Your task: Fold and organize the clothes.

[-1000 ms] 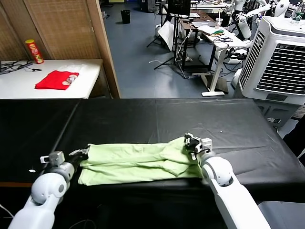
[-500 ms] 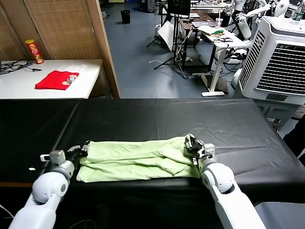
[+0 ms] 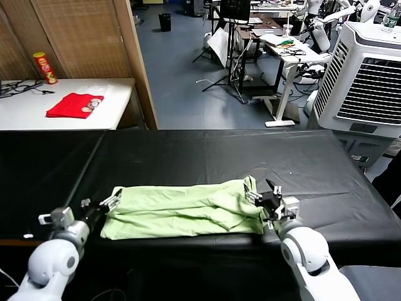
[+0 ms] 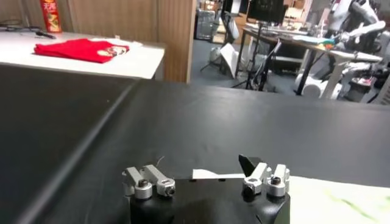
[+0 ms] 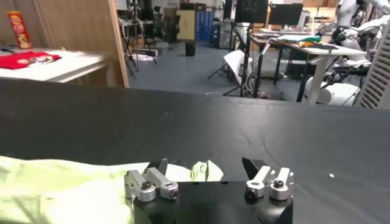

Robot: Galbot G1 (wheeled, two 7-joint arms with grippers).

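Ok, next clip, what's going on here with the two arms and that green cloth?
A two-armed robot is folding a pale green shirt on a black table. The shirt lies folded into a long strip near the front edge. The left gripper at one end and the right gripper at the other both stand open; neither holds the cloth.

Shirt (image 3: 182, 210) on table (image 3: 207, 153), between left tool (image 3: 100, 205) and right tool (image 3: 268, 199).
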